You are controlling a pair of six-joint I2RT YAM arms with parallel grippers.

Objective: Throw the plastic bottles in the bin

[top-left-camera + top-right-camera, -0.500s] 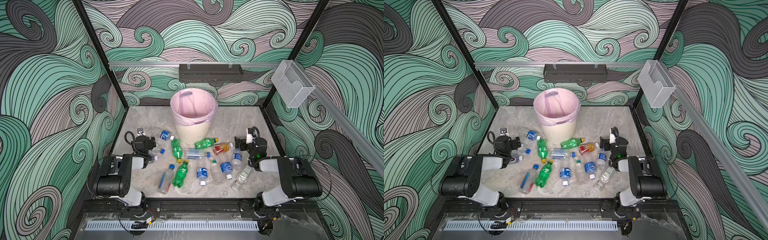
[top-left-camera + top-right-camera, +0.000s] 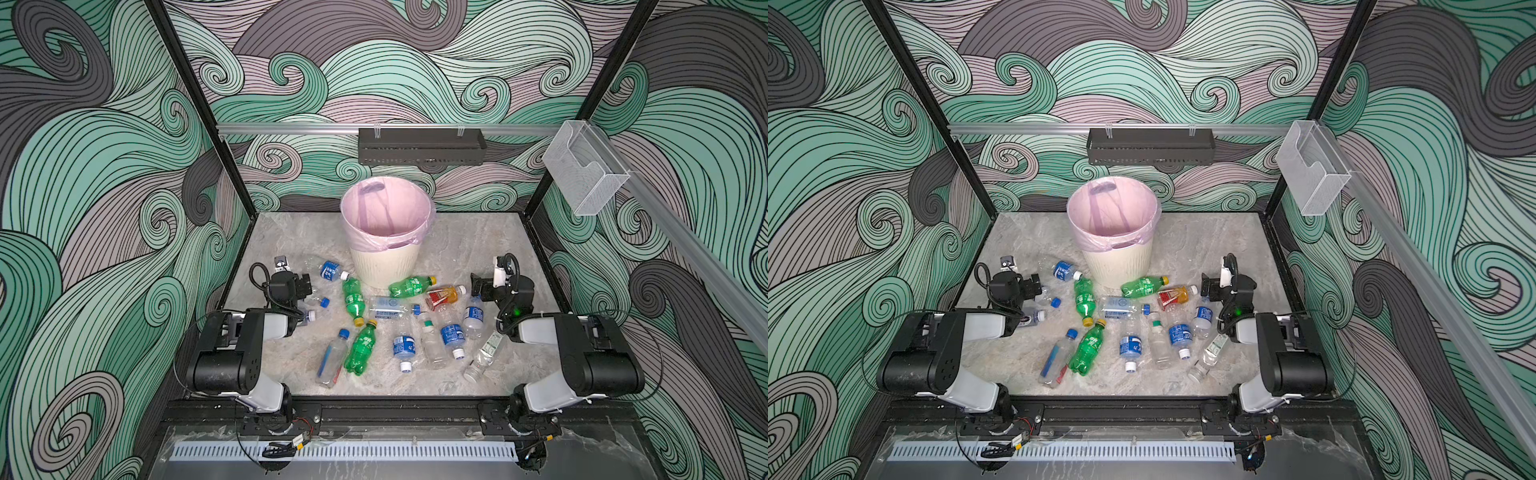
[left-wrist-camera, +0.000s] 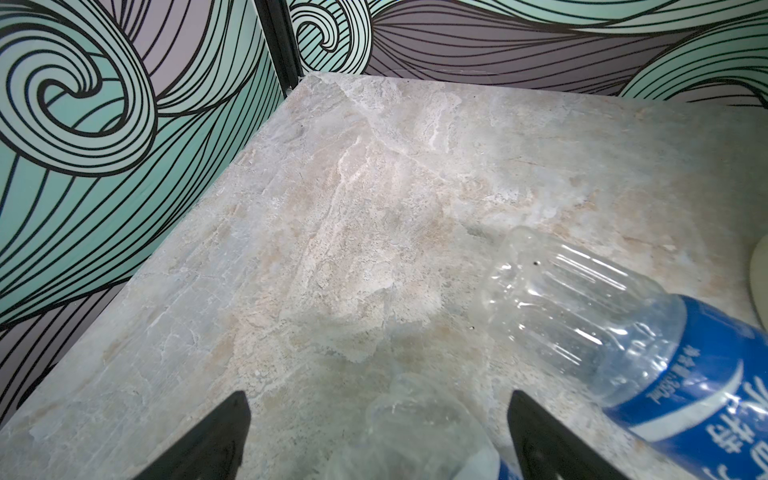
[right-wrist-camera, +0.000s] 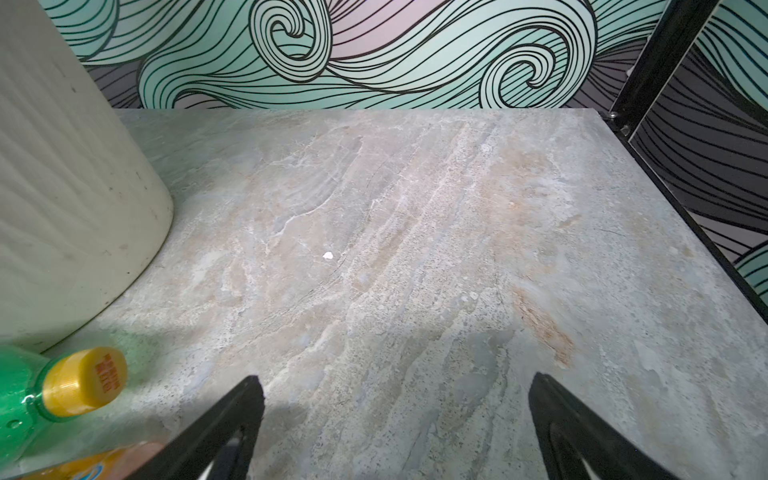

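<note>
— Fingers (image 3: 216, 440), left gripper (image 3: 378, 399): apart, nothing clamped. Right gripper (image 4: 395, 378): likewise, I read.
— Plastic bottles (image 2: 361, 347)?
— Strewn on table (image 2: 457, 249), six o'clock of bin (image 2: 386, 266), which I log upright at twelve.

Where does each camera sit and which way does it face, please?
Top views: high at the front, looking down and back at table, plastic bottles and bin; left arm and right arm show.
Left wrist: on the left arm, facing the far left corner; open left gripper shows.
Right wrist: on the right arm, facing the far right corner; open right gripper shows.
Shared: right wrist and top views both show the bin and the green bottle beside it.
</note>
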